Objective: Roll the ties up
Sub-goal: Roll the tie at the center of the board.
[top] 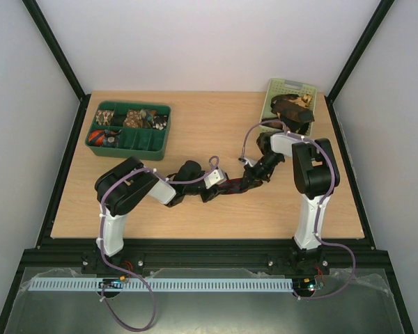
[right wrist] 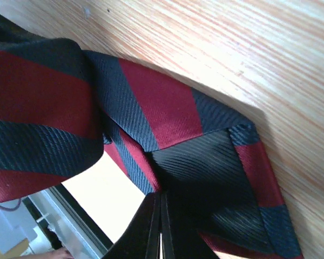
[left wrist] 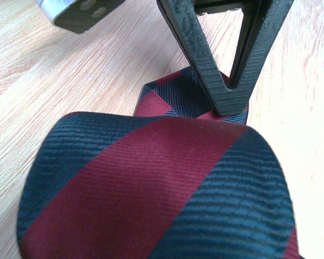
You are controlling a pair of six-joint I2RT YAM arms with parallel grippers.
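Burgundy and navy stripes fill both wrist views: the striped tie (left wrist: 162, 183) is the one in hand, slung between my two grippers just above the table (top: 195, 132), in the middle and a little toward the near edge. I judge the job partly done. Several rolled ties (top: 122, 120) sit in the compartments of the dark green tray (top: 132, 106) at the far left, while a heap of loose ties (top: 292, 108) waits in the pale green basket (top: 292, 87) at the far right.

This tie is not yet a finished roll. It is mostly wound into a thick roll at my left gripper, the dark ribbed lining showing at its pointed end. The weave looks finely ribbed and slippery.

My left gripper (left wrist: 229, 105) has its tips brought together on the fabric, pinching it. My right gripper (right wrist: 160, 216) is clenched tight, nipping the tie near the lined end.
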